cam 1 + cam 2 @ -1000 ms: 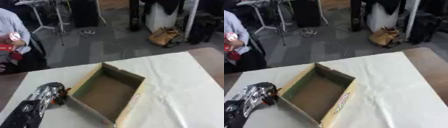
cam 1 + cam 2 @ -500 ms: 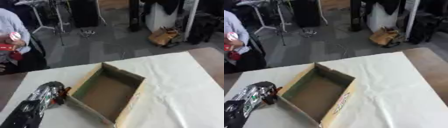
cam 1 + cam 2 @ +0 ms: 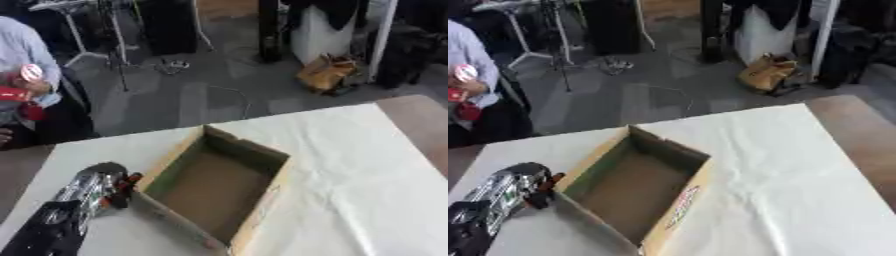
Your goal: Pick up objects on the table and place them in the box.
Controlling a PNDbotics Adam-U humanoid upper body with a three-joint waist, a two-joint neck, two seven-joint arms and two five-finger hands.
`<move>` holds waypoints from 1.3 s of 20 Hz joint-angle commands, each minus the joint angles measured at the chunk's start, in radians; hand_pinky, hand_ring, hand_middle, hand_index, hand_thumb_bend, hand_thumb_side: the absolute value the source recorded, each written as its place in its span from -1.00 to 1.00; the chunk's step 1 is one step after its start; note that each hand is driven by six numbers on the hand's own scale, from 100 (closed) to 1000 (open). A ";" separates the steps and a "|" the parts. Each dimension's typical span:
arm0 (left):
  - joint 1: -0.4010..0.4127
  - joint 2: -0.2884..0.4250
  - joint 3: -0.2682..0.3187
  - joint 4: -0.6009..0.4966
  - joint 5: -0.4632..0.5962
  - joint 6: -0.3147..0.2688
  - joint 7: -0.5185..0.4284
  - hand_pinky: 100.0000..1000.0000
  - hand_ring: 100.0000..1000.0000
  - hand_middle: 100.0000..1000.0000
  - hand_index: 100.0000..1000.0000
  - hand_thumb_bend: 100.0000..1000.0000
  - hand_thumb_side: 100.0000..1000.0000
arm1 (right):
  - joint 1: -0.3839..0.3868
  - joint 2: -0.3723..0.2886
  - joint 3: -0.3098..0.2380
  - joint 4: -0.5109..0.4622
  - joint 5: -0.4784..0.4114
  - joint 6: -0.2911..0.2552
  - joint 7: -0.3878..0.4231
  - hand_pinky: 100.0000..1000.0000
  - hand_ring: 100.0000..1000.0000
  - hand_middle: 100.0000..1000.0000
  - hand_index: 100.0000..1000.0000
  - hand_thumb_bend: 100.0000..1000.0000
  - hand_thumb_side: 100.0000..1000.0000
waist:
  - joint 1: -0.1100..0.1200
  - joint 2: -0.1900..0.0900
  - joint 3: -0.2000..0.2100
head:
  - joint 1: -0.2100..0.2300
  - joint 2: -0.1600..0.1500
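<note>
Your box (image 3: 219,187) sits open-topped on the white cloth of the table (image 3: 350,165), just left of the middle. It is a shallow cardboard rectangle, and its long axis runs diagonally from the near left toward the far right; 1 corner points away from you, toward the floor beyond. The walls are plain brown card, darker and greenish on the inside. The right eye view shows red print on the outer right wall. Nothing you can make out lies inside.

Your left hand (image 3: 92,190) comes in from the lower left corner, forearm slanting up toward the box. The hand is shiny silver and black with small red parts near its tip, just beside the box's left wall. You cannot tell whether the fingers are apart or curled.
</note>
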 commanded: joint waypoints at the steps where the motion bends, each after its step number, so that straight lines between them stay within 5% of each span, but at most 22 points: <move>1: -0.025 0.028 0.009 -0.012 -0.004 0.006 -0.001 0.08 0.33 0.21 0.11 -1.00 -0.68 | -0.009 -0.015 -0.006 -0.011 -0.006 -0.146 -0.143 0.65 0.62 0.19 0.33 -1.00 1.00 | -0.005 -0.018 0.001 | -0.001 -0.010; 26: -0.071 0.045 0.012 -0.022 -0.026 -0.002 -0.061 0.06 0.31 0.17 0.09 -1.00 -0.68 | -0.010 -0.024 -0.003 -0.011 -0.010 -0.142 -0.143 0.65 0.62 0.19 0.33 -1.00 1.00 | 0.002 -0.028 0.003 | -0.004 -0.006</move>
